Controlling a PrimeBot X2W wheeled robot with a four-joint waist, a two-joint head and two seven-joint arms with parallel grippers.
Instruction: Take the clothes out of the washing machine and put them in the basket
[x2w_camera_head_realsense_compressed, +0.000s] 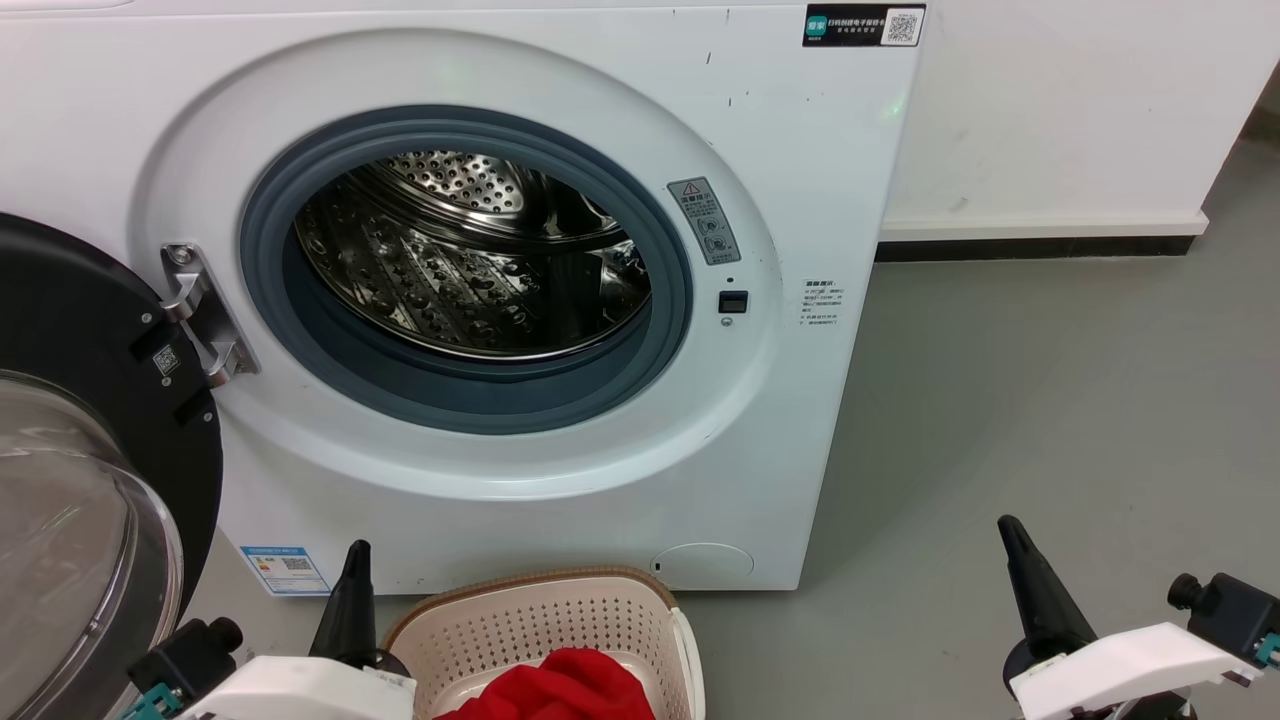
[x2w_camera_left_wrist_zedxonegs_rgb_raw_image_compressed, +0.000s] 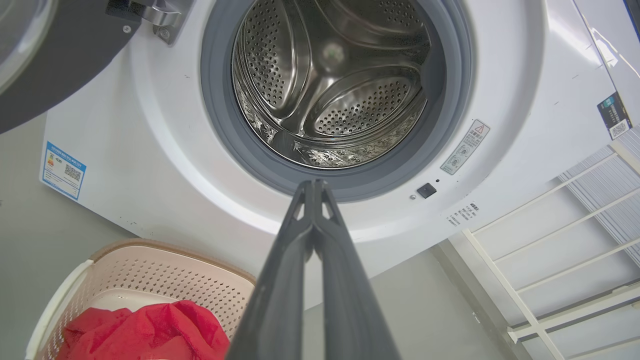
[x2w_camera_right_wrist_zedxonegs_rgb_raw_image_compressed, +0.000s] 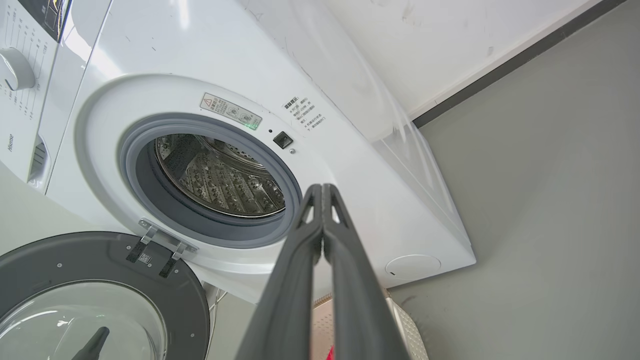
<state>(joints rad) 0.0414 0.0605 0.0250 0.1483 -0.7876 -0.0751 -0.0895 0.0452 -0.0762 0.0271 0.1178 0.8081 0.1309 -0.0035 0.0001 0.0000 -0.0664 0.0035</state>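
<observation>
Head view: the washer (x2w_camera_head_realsense_compressed: 800, 150) stands on a grey floor (x2w_camera_head_realsense_compressed: 1050, 400) against a white wall (x2w_camera_head_realsense_compressed: 1050, 100). Its door (x2w_camera_head_realsense_compressed: 100, 320) hangs wide open at the left on a metal hinge (x2w_camera_head_realsense_compressed: 205, 315). The steel drum (x2w_camera_head_realsense_compressed: 470, 270) shows through the grey-rimmed porthole. The basket (x2w_camera_head_realsense_compressed: 530, 580) sits on the floor just in front of the washer, below the porthole, and the red clothes (x2w_camera_head_realsense_compressed: 565, 690) lie heaped inside it. The left gripper (x2w_camera_head_realsense_compressed: 358, 550) points up just left of the basket, its 2 fingers together in 1 dark spike. The right gripper (x2w_camera_head_realsense_compressed: 1008, 528) points up over the floor, well right of the basket, fingers also together.

Left wrist view: the left gripper (x2w_camera_left_wrist_zedxonegs_rgb_raw_image_compressed: 313, 184) has its 2 fingers pressed tip to tip, aimed at the porthole's lower rim. The drum (x2w_camera_left_wrist_zedxonegs_rgb_raw_image_compressed: 350, 100) shows its perforated wall and paddles. The basket (x2w_camera_left_wrist_zedxonegs_rgb_raw_image_compressed: 150, 250) is at the lower left with the clothes (x2w_camera_left_wrist_zedxonegs_rgb_raw_image_compressed: 145, 330) bunched in it. A white rack (x2w_camera_left_wrist_zedxonegs_rgb_raw_image_compressed: 550, 240) stands at the right.

Right wrist view: the right gripper (x2w_camera_right_wrist_zedxonegs_rgb_raw_image_compressed: 322, 187) also has its fingers closed on each other, pointing at the washer's front beside the porthole. The door (x2w_camera_right_wrist_zedxonegs_rgb_raw_image_compressed: 100, 250) lies open at the lower left, with the left gripper's tip (x2w_camera_right_wrist_zedxonegs_rgb_raw_image_compressed: 92, 342) showing in front of its glass. A sliver of basket (x2w_camera_right_wrist_zedxonegs_rgb_raw_image_compressed: 405, 330) shows beside the fingers. A knob (x2w_camera_right_wrist_zedxonegs_rgb_raw_image_compressed: 15, 67) sits at the upper left.
</observation>
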